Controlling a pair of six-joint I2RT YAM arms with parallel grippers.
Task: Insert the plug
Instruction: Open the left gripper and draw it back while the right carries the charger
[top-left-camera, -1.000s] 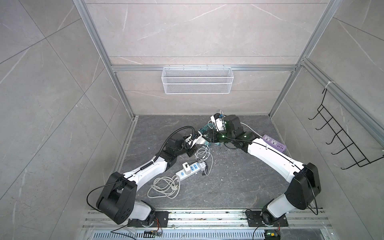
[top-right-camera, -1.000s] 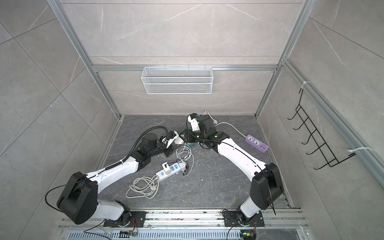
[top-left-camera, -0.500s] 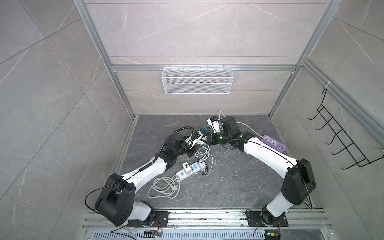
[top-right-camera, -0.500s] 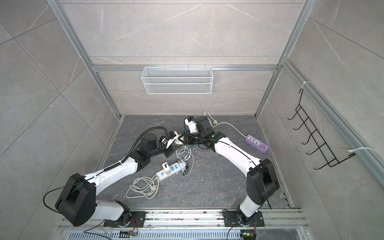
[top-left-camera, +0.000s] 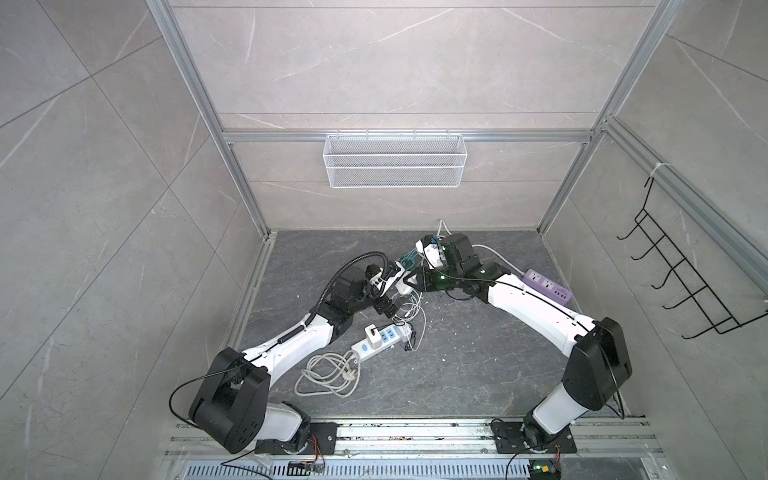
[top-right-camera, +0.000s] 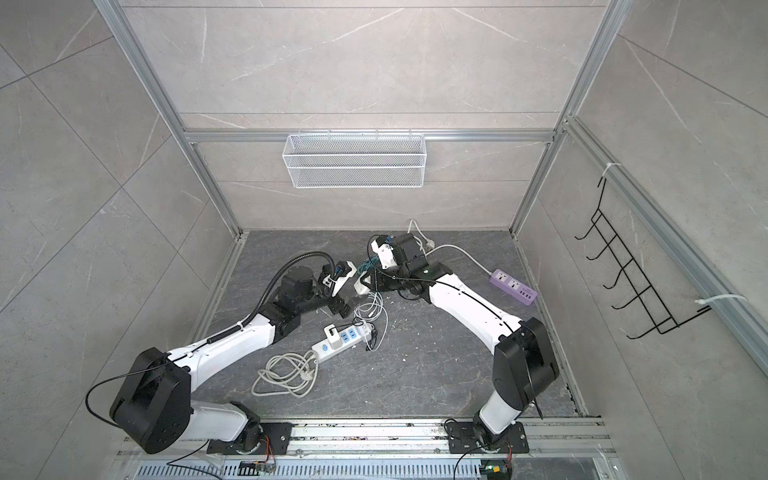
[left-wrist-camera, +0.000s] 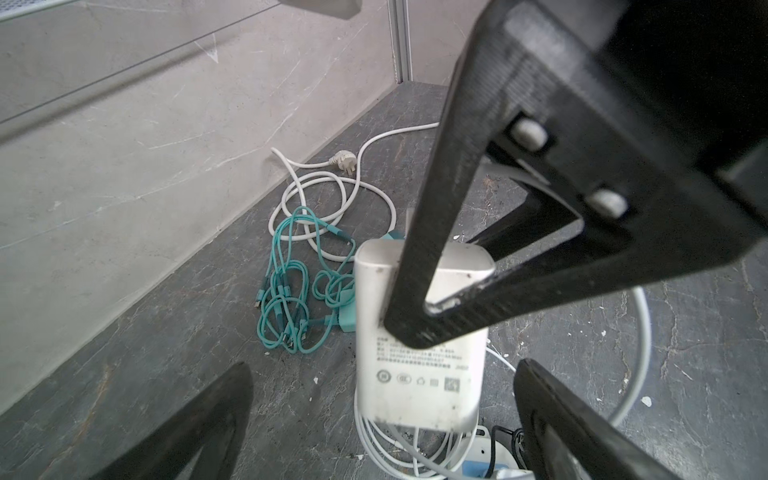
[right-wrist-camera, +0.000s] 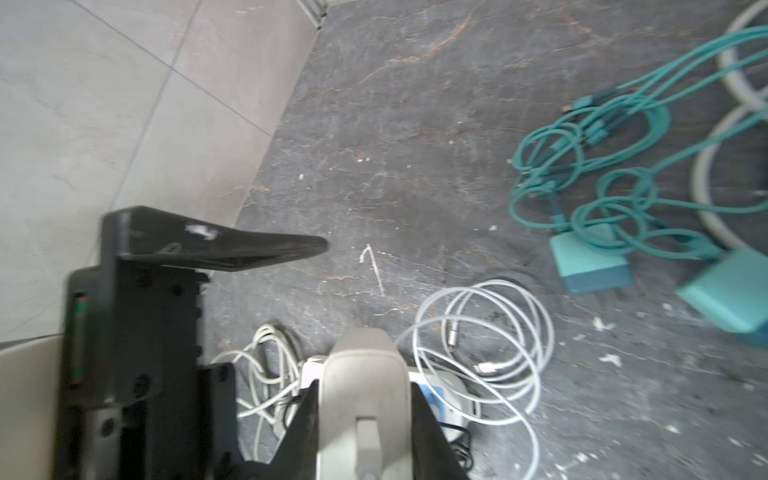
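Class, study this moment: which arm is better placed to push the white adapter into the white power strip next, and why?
Right, probably. The right gripper is shut on the white adapter; the left gripper stands open, clear of it. The white power strip lies nearby.

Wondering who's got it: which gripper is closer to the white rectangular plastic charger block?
Right. The right gripper is clamped on the white rectangular plastic charger block; the left gripper stands open with a finger on each side of it, not touching.
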